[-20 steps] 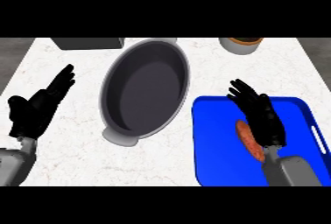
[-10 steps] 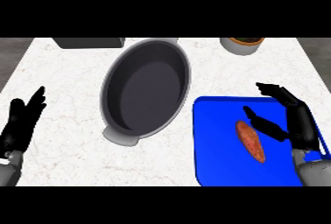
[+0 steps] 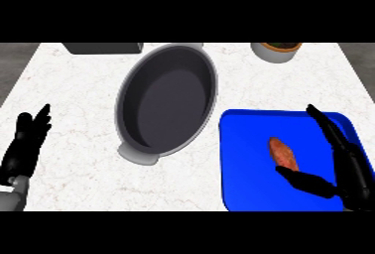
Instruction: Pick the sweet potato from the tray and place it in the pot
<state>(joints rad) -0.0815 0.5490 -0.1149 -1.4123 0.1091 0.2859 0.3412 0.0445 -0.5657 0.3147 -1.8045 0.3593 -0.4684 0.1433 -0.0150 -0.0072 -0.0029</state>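
You have an orange-brown, elongated sweet potato (image 3: 282,154) lying on the bright blue rectangular tray (image 3: 249,188), at about four o'clock on the white marbled counter (image 3: 81,89). Just beside it at its three o'clock, your right hand (image 3: 344,166) is spread wide, thumb near the potato's lower end, holding nothing. The dark grey oval pot (image 3: 167,101) stands at the tray's ten o'clock. Your left hand (image 3: 26,146) rests open at eight o'clock, fingers up. A small grey plant pot sits at one o'clock.
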